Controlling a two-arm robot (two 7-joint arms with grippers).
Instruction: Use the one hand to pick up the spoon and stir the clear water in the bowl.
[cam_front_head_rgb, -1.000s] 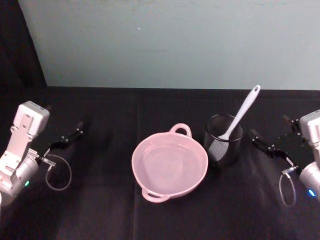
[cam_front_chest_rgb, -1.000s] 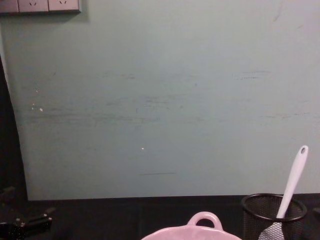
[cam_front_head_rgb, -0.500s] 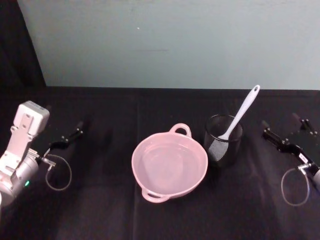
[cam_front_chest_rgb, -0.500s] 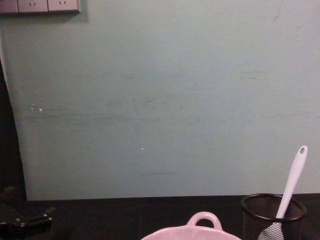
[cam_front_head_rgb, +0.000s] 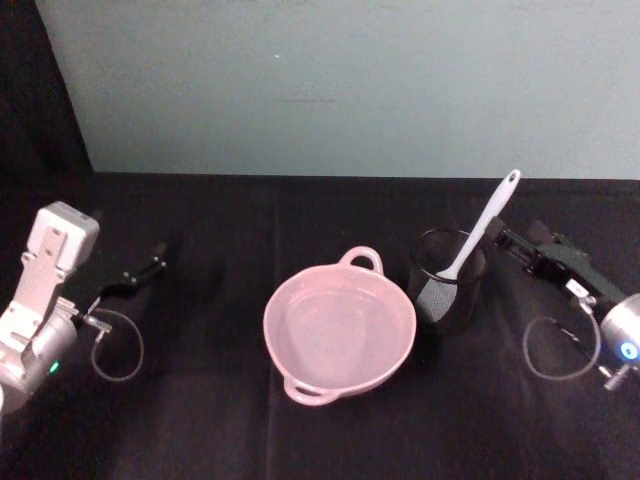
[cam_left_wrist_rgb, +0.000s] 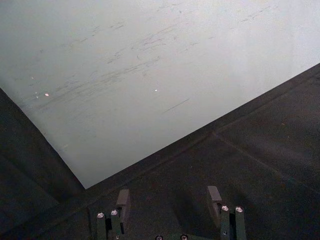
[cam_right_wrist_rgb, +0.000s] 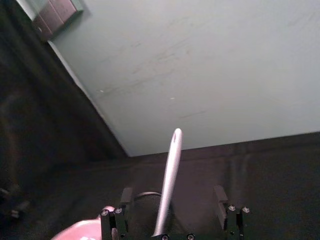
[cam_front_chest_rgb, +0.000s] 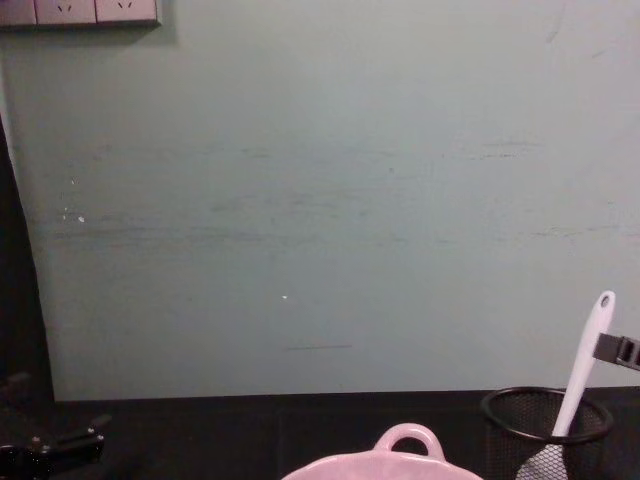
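- the spoon is standing in the cup. its head is down inside the mesh and its handle is leaning up and to the right, toward the wall.
- the cup is sitting on the black table just beside the bowl's right side. can't tell if the two are touching.
- the bowl is sitting mid-table, upright, with one loop handle pointing at the wall.
- the right gripper is hanging just right of the cup, up by the upper part of the handle, and it's holding nothing. the jaws are standing wide apart.
- in the right wrist view the handle is showing in the middle of the gap, clear of both fingers. honestly can't tell if it's already between them or a bit ahead.
- in the chest view one fingertip is poking in just beside the handle, on its right.
- the left gripper is sitting parked over the table's left side, well apart from the bowl, spread wide and gripping nothing.
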